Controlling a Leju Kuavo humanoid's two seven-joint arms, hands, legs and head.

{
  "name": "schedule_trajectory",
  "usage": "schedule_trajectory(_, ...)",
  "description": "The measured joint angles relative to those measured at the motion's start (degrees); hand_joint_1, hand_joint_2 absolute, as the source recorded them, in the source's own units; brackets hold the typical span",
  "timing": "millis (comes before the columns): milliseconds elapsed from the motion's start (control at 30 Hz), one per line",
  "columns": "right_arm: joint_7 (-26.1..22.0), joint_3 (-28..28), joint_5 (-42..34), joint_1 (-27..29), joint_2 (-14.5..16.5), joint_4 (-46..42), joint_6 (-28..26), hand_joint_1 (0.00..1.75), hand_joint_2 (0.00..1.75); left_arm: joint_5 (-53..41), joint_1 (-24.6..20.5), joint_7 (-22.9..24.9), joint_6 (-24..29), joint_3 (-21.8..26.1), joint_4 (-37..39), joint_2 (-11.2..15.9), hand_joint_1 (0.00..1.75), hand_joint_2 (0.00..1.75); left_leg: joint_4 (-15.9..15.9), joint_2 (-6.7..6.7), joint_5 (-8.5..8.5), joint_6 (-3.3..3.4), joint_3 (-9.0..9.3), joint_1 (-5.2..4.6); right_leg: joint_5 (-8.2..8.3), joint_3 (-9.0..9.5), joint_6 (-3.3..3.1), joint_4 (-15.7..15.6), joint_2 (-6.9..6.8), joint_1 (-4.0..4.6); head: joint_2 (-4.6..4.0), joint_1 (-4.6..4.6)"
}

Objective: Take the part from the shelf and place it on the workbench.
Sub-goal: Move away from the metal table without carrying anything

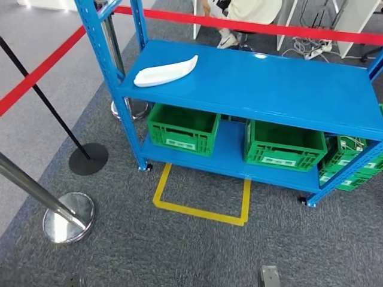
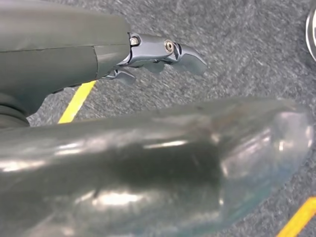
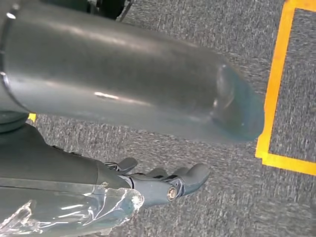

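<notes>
Head view: white part (image 1: 166, 72) lies flat on top level of blue shelf (image 1: 280, 84), near its left end. Two green crates (image 1: 184, 129) on lower level, insides look empty; more green crates (image 1: 347, 161) at right, contents unclear. Yellow floor marking (image 1: 203, 210) in front. Left wrist view: left hand (image 2: 156, 52) over carpet, fingers extended, holding nothing. Right wrist view: right hand (image 3: 164, 182) fingers extended, holding nothing

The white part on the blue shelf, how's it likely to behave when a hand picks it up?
The white part looks thin and moulded, so probably light and fairly stiff. Its long, tapered shape may tip if held near one end. It lies flat on the shelf, so rolling seems unlikely; its smooth surface may be slippery.
</notes>
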Motion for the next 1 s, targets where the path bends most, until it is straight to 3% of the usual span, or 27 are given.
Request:
schedule_trajectory(67,0.6,-0.6,0.4,0.0,-0.1,0.5,0.0,0.0,0.0,-0.1,0.0,0.1,0.0,0.0,0.0,0.0,0.0,0.0,0.0,-0.02,-0.97,0.54,1.01,-0.33,-2.85,-5.24,0.03,7.6,-0.01,0.14,-0.01,0.19)
schedule_trajectory(100,0.9,-0.9,0.6,0.2,-0.2,0.8,0.0,0.0,0.0,-0.1,0.1,0.1,0.0,0.0,0.0,0.0,0.0,0.0,0.0,-0.07,-1.54,0.69,1.69,-0.5,-4.17,-7.28,0.0,9.8,-0.01,0.23,-0.01,0.19)
schedule_trajectory(133,1.1,-1.2,0.7,0.4,-0.2,1.0,0.0,0.0,0.0,-0.1,0.1,0.1,0.0,0.0,0.0,0.0,0.0,0.0,0.0,-0.16,-2.13,0.77,2.5,-0.63,-4.53,-8.44,-0.08,10.0,-0.01,0.34,-0.01,0.19)
schedule_trajectory(167,1.3,-1.4,0.9,0.5,-0.3,1.2,0.0,0.0,0.0,-0.1,0.2,0.1,0.0,0.0,0.0,0.0,0.0,0.0,0.0,-0.24,-2.76,0.79,3.42,-0.74,-3.55,-8.72,-0.21,8.5,-0.01,0.44,-0.01,0.2)
schedule_trajectory(267,1.7,-2.2,1.1,0.6,-0.4,1.7,0.1,0.0,0.0,-0.1,0.2,0.1,-0.1,0.0,0.0,0.0,0.0,0.0,0.0,-0.38,-4.83,0.46,6.1,-0.95,4.72,-6.85,-0.99,-1.4,-0.06,0.74,-0.01,0.33)
schedule_trajectory(300,1.8,-2.4,1.2,0.6,-0.4,1.9,0.1,0.0,0.0,-0.1,0.1,0.1,-0.2,0.0,0.0,0.0,0.0,0.0,0.0,-0.41,-5.45,0.14,6.57,-0.98,6.45,-6.18,-1.35,-3.3,-0.06,0.92,-0.01,0.38)
schedule_trajectory(333,1.9,-2.5,1.2,0.6,-0.4,2.0,0.2,0.0,0.0,-0.1,0.1,0.2,-0.2,0.0,0.0,0.0,0.0,0.0,0.1,-0.42,-5.8,-0.25,6.95,-1.0,7.17,-5.97,-1.72,-4.2,-0.06,1.08,-0.01,0.43)
schedule_trajectory(433,2.1,-2.8,1.4,0.5,-0.5,2.1,0.3,0.0,0.0,-0.1,-0.1,0.2,-0.2,0.0,0.0,-0.1,0.0,0.0,0.9,-0.36,-6.08,-1.24,7.46,-0.96,6.79,-4.52,-2.81,-4.8,0.11,1.01,-0.01,0.37)
schedule_trajectory(500,2.1,-3.1,1.4,0.4,-0.5,2.2,0.3,0.0,0.0,-0.2,-0.3,0.2,-0.2,0.0,0.0,-0.1,0.0,0.0,5.2,-0.21,-7.1,-1.84,5.26,-0.86,6.39,-3.18,-3.31,-5.2,0.12,0.67,-0.01,0.09)
schedule_trajectory(567,2.1,-3.3,1.4,0.3,-0.5,2.2,0.3,0.0,0.0,-0.2,-0.3,0.2,-0.2,0.0,0.0,-0.1,0.0,0.0,12.1,-0.1,-9.68,-2.47,0.5,-0.63,5.69,-2.4,-3.51,-5.3,0.1,0.55,-0.01,-0.14)
schedule_trajectory(633,2.2,-3.5,1.4,0.5,-0.5,2.3,0.3,0.0,0.87,-0.2,-0.2,0.2,-0.2,0.0,0.0,0.0,0.0,0.0,15.4,-0.08,-11.27,-2.82,-3.32,-0.41,4.79,-1.4,-3.39,-5.4,0.18,0.4,-0.01,-0.2)
schedule_trajectory(667,2.2,-3.5,1.4,0.5,-0.5,2.4,0.3,0.0,1.31,-0.2,-0.1,0.2,-0.2,0.0,0.0,0.0,0.0,0.0,14.5,-0.07,-10.37,-2.92,-4.0,-0.3,4.29,-0.69,-3.25,-5.4,0.24,0.27,-0.01,-0.21)
schedule_trajectory(700,2.2,-3.6,1.4,0.5,-0.5,2.5,0.3,0.0,1.75,-0.2,0.0,0.2,-0.2,0.0,0.0,0.0,0.0,0.0,12.0,-0.04,-8.1,-3.04,-3.83,-0.19,3.76,0.1,-3.04,-5.4,0.29,0.11,-0.01,-0.22)
schedule_trajectory(767,2.4,-3.7,1.5,0.4,-0.6,2.5,0.3,0.0,1.75,-0.2,0.0,0.2,-0.2,0.0,0.0,0.0,0.0,0.0,5.2,0.19,-1.97,-3.23,-2.79,0.1,2.61,1.24,-2.32,-5.2,0.38,-0.04,-0.01,-0.4)
schedule_trajectory(800,2.5,-3.8,1.5,0.4,-0.6,2.5,0.3,0.0,1.75,-0.2,0.0,0.3,-0.1,0.0,0.1,0.0,0.0,0.0,2.9,0.31,0.09,-3.09,-2.51,0.17,2.11,1.42,-1.88,-5.2,0.41,0.04,-0.01,-0.54)
schedule_trajectory(833,2.6,-3.9,1.6,0.4,-0.6,2.6,0.3,0.0,1.75,-0.2,0.0,0.5,0.0,0.0,0.1,-0.1,0.0,0.0,1.7,0.41,1.27,-2.76,-2.46,0.21,1.71,1.51,-1.45,-5.3,0.43,0.16,0.0,-0.63)
schedule_trajectory(900,2.8,-4.0,1.6,0.4,-0.7,2.6,0.4,0.0,1.75,-0.1,0.1,0.9,0.1,0.0,0.2,-0.1,0.0,0.0,1.3,0.38,1.68,-1.98,-2.44,0.22,1.42,1.9,-0.94,-6.0,0.4,0.3,-0.01,-0.66)
schedule_trajectory(1000,2.8,-4.4,1.6,0.3,-0.8,2.7,0.6,0.0,1.75,0.0,0.0,1.4,0.0,0.0,0.2,-0.1,0.0,1.31,0.9,0.14,1.87,-1.59,-2.23,0.43,1.47,2.81,-1.65,-7.2,0.32,0.43,-0.01,-0.5)
